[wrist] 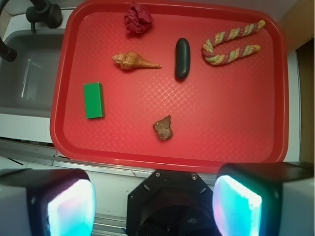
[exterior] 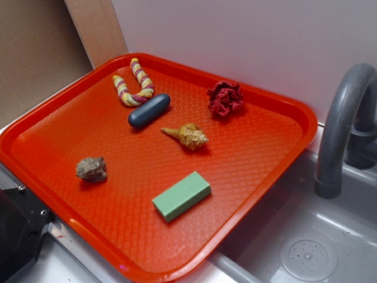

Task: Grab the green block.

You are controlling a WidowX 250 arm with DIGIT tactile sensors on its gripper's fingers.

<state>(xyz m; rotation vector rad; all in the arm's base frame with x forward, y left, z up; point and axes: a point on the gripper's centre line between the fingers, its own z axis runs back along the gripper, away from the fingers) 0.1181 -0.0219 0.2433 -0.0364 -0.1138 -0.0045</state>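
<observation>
Wide-spread gripper [wrist: 155,201] fingers [wrist: 71,209] hold nothing near the lens, while the green block [wrist: 93,100] lies flat by the red tray [wrist: 280,98]'s sink-side edge, seemingly light, stiff and matte, best pinched across its narrow width.

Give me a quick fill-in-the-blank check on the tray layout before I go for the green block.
1. The green block lies flat on the ____ tray.
2. The dark blue capsule sits right next to the striped ____.
3. Between the capsule and the green block lies a tan ____.
4. The gripper hangs short of the tray with its jaws ____.

Missing words: red; rope; shell; open
</observation>
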